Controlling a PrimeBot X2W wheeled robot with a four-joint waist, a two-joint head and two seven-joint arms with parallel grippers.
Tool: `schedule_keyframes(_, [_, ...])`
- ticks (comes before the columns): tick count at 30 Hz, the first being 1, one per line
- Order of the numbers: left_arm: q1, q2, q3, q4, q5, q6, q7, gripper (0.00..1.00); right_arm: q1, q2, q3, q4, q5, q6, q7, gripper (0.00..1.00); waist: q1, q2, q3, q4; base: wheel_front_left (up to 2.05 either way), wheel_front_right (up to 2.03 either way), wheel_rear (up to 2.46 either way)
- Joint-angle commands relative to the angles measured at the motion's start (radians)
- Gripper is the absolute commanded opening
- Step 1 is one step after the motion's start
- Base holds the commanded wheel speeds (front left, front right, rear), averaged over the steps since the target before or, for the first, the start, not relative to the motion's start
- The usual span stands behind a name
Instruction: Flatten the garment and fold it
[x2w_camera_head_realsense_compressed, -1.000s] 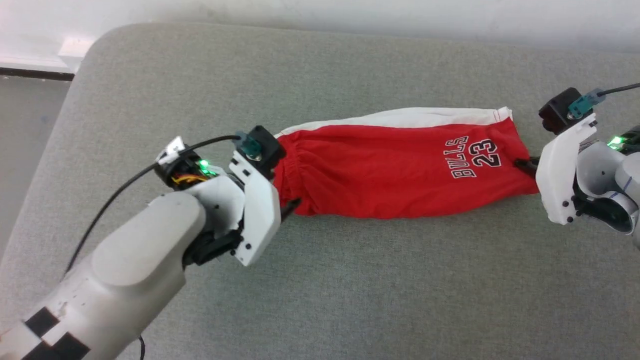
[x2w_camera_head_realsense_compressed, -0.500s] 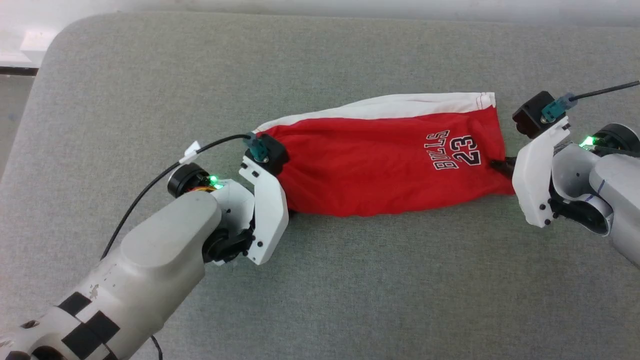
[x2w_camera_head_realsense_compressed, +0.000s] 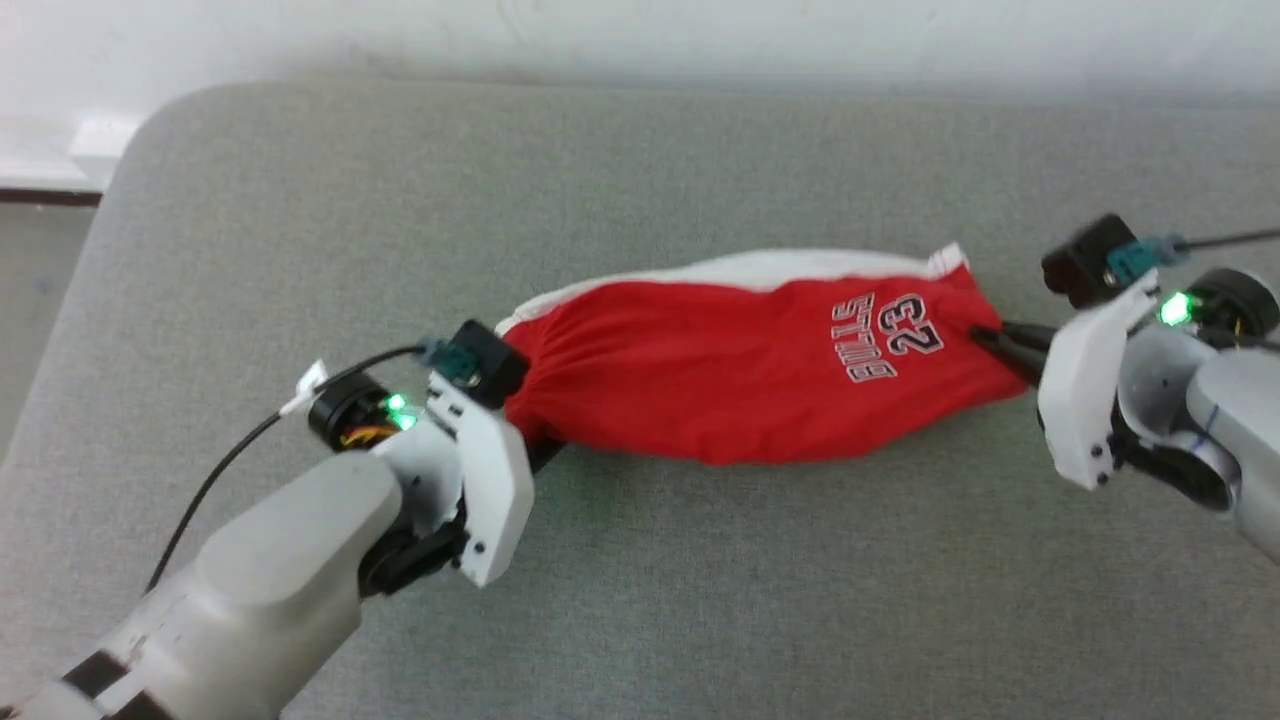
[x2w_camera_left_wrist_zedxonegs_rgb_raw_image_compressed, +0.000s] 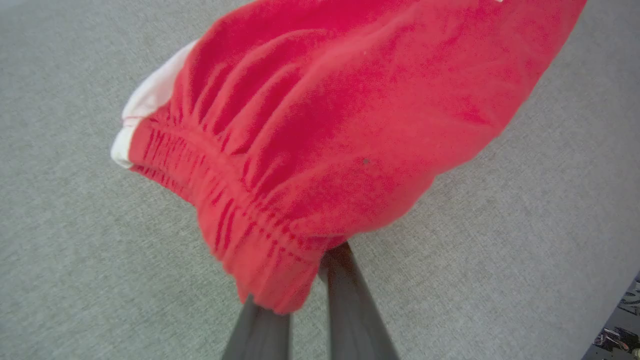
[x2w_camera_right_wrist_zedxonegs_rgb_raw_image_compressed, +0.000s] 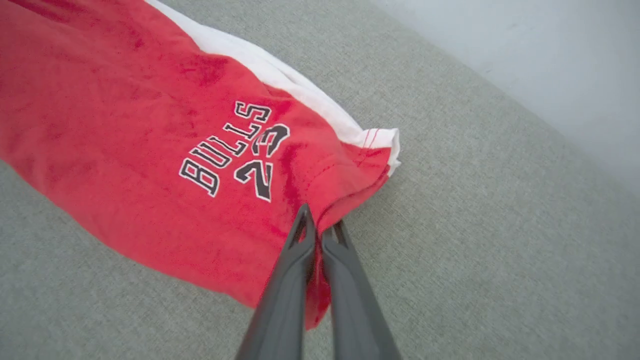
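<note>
The garment (x2w_camera_head_realsense_compressed: 720, 380) is held stretched over the grey worktop (x2w_camera_head_realsense_compressed: 700, 600), its waistband pinched in the closed left end effector (x2w_camera_left_wrist_zedxonegs_rgb_raw_image_compressed: 310, 280), its hem clamped in the closed right end effector (x2w_camera_right_wrist_zedxonegs_rgb_raw_image_compressed: 317, 225).

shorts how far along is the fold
Done: the shorts look halved lengthwise, one leg over the other, white stripe along the far edge. In hand: left gripper pinches the waistband, right gripper the hem, cloth stretched between. Left: lay flat, fold across.
</note>
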Motion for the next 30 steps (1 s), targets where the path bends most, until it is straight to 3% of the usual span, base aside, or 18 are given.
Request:
schedule_keyframes(1, [0.035,0.025,0.001,-0.029,0.001,0.003,-0.011,0.00,0.033,-0.023,0.003,-0.025,-0.006,-0.001,-0.021,0.00,-0.0001,0.0000,-0.042,-0.003,0.00,0.00,0.00])
schedule_keyframes(10, [0.232,0.097,-0.051,-0.197,-0.012,0.087,-0.022,0.00,0.275,-0.169,-0.017,-0.168,-0.014,-0.001,-0.113,0.00,-0.0001,0.0000,-0.091,-0.004,0.00,0.00,0.00])
schedule_keyframes(14, [0.292,0.084,-0.064,-0.208,-0.023,0.117,-0.041,0.00,0.396,-0.175,-0.044,-0.193,-0.032,-0.001,-0.120,0.00,-0.0001,0.0000,-0.093,-0.008,0.00,0.00,0.00])
schedule_keyframes(17, [0.324,0.069,-0.061,-0.201,-0.038,0.132,-0.061,0.00,0.472,-0.144,-0.090,-0.197,-0.043,-0.001,-0.129,0.00,-0.0001,0.0000,-0.104,-0.008,0.00,0.00,0.00])
schedule_keyframes(18, [0.332,0.069,-0.056,-0.200,-0.038,0.142,-0.075,0.39,0.492,-0.137,-0.109,-0.196,-0.053,-0.001,-0.134,0.00,-0.0001,0.0000,-0.107,-0.009,0.00,0.00,0.00])
schedule_keyframes(19, [0.338,0.072,-0.052,-0.197,-0.031,0.153,-0.092,1.00,0.511,-0.131,-0.130,-0.194,-0.064,-0.001,-0.139,0.00,-0.0001,0.0000,-0.114,-0.009,0.00,0.00,0.00])
schedule_keyframes(20, [0.349,0.077,-0.049,-0.196,-0.031,0.163,-0.104,1.00,0.530,-0.124,-0.150,-0.196,-0.073,-0.001,-0.140,0.25,-0.0001,0.0000,-0.123,-0.010,0.00,0.00,0.00])
schedule_keyframes(22, [0.371,0.093,-0.041,-0.207,-0.029,0.184,-0.130,1.00,0.558,-0.121,-0.203,-0.198,-0.101,-0.001,-0.145,1.00,-0.0001,0.0000,-0.138,-0.014,0.00,0.00,0.00])
schedule_keyframes(26, [0.413,0.146,-0.010,-0.268,-0.027,0.237,-0.193,1.00,0.604,-0.132,-0.323,-0.235,-0.162,-0.001,-0.134,1.00,-0.0001,0.0000,-0.170,-0.015,0.00,0.00,0.00])
schedule_keyframes(30, [0.419,0.209,0.051,-0.351,0.019,0.339,-0.291,1.00,0.638,-0.152,-0.471,-0.314,-0.227,-0.001,-0.099,1.00,-0.0001,0.0000,-0.184,-0.013,0.00,0.00,0.00])
